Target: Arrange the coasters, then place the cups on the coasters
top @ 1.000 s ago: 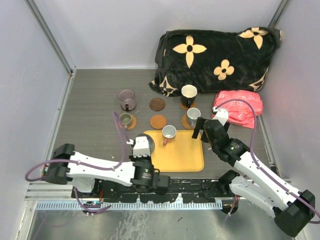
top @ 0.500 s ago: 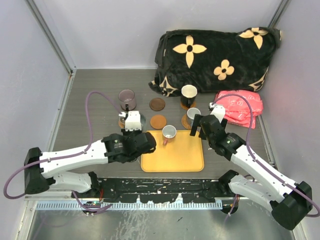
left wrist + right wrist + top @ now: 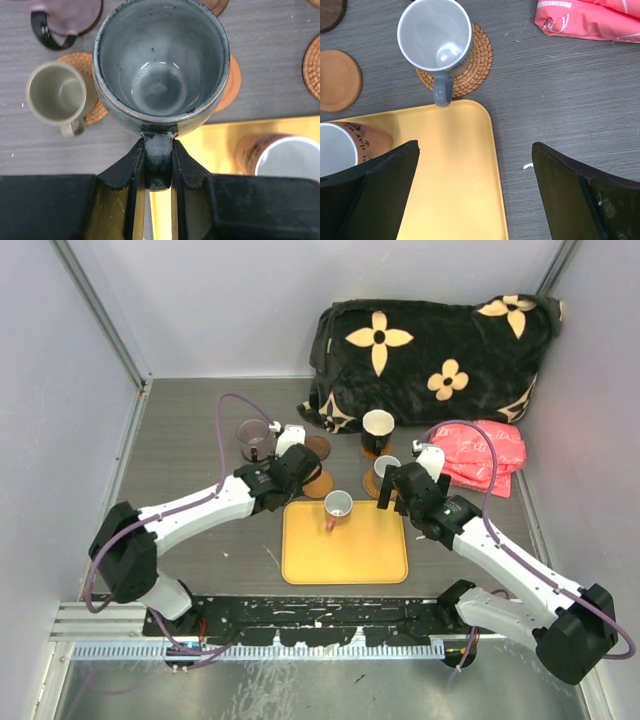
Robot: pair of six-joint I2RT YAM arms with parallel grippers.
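Table: grey wood-grain tabletop [image 3: 180, 440], enclosed by pale panel walls [image 3: 60, 420].
Left gripper [image 3: 158, 152]: pinches the handle of a grey glazed ceramic mug [image 3: 161, 60], above an orange-brown round coaster [image 3: 231, 82].
Right gripper [image 3: 475, 150]: fingers spread wide over a yellow rectangular tray [image 3: 455, 165].
Hidden: mug covers most of the coaster; contact unclear.

This is a robot laboratory test cell, not a lived-in room. Plain pale walls [image 3: 230, 300] box in a dark wood-grain tabletop [image 3: 190, 430] on the left, far and right sides, joined by bare aluminium posts [image 3: 100, 315]. Along the near edge runs a metal rail [image 3: 90, 618] to which two white-and-black robot arms [image 3: 190, 512] are bolted, with purple cables [image 3: 240, 396] looping from them. The only homely things are cups [image 3: 378, 425], coasters [image 3: 480, 55], a yellow tray [image 3: 350, 555], a black flowered blanket [image 3: 430, 340] and a pink packet [image 3: 480, 452], both at the far right.
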